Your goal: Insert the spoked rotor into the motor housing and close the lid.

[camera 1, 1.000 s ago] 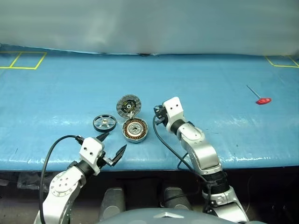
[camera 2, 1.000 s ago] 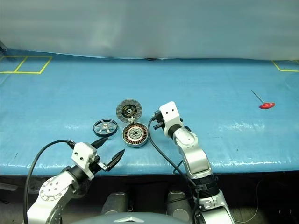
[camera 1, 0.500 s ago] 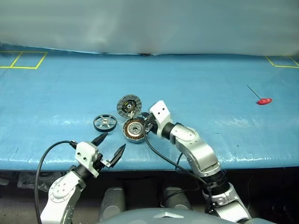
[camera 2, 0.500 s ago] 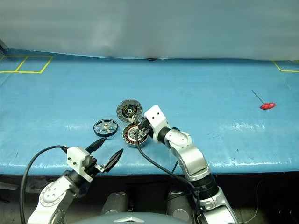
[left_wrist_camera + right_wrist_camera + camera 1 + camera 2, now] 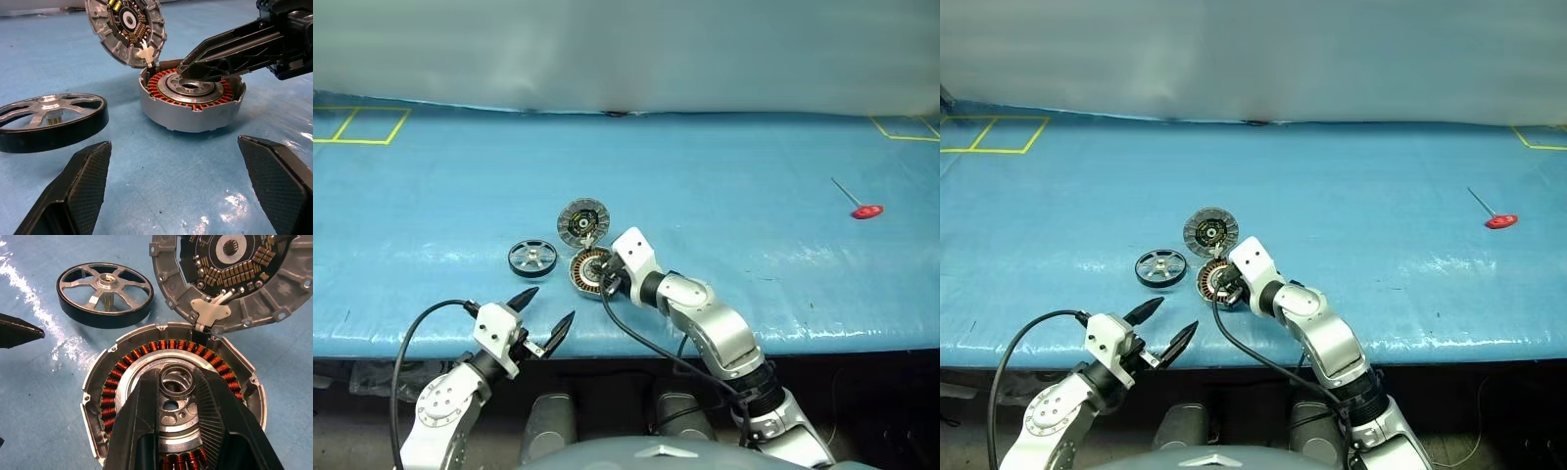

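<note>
On the near middle of the blue table (image 5: 754, 176), the right gripper (image 5: 605, 279) is laid over the open housing (image 5: 195, 110), jaws narrow, tips at the central hub; whether the hub is pinched cannot be told. The left gripper (image 5: 549, 304) hangs at the near edge with jaws wide and nothing held. The lid (image 5: 126, 29) is hinged up on the housing's far side, and the rotor (image 5: 49, 137) lies just left of the housing.

The housing appears to be in course of being steadied. It should be pressed lightly, the raised lid left untouched, and the bore cleared before the rotor is brought over by its rim.

A second earlier, the right gripper was held clear to the right of the housing; its jaws were equally narrow. The parts have not shifted.
</note>
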Available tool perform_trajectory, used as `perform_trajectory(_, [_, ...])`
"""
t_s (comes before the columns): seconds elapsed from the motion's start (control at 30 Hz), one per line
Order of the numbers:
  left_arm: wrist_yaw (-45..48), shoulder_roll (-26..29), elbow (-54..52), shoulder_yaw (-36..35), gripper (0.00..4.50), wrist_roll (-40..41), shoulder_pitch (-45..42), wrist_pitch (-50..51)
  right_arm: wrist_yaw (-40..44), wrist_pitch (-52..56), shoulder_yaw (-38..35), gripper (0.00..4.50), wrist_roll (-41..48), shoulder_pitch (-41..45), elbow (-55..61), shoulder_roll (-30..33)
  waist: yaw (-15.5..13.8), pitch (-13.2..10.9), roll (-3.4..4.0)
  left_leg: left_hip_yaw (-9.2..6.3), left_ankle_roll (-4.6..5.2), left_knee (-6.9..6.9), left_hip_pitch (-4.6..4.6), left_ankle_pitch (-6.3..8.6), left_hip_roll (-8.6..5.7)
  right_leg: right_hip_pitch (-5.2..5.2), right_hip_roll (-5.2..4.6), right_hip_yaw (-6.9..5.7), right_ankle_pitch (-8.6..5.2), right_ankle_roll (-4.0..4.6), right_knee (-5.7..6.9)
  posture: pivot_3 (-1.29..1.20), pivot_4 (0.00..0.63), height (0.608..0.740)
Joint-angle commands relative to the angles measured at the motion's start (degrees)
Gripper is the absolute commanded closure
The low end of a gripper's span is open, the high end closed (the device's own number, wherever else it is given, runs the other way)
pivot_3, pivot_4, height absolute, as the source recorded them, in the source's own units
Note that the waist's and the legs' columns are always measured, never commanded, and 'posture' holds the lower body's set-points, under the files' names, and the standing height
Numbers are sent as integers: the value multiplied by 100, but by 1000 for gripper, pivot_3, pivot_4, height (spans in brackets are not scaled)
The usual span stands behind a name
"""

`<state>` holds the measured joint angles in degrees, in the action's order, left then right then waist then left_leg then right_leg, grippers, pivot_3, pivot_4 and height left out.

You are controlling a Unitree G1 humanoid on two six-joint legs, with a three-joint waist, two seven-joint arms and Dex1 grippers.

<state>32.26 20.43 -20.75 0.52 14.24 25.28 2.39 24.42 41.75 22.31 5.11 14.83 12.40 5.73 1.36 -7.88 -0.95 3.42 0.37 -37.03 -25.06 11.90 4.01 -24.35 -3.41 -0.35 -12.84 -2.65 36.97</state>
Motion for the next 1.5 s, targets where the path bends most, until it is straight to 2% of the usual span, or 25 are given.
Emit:
perform_trajectory(0.03, [-11, 16, -124, 4, 0, 29, 3, 19, -38, -32, 24, 3799, 40, 21, 73, -68, -1, 0, 0, 1, 0, 0, 0, 0, 0, 0, 0, 0, 0, 0, 0, 0, 150, 740])
perform_trajectory(1.5, [-38, 27, -160, 19, 0, 12, -33, 209, 6, -29, 100, 3799, 64, -31, 78, 65, 0, 3, -4, 2, 0, -2, 4, 0, 1, 3, 2, 0, -1, -2, 3, 0, 150, 740])
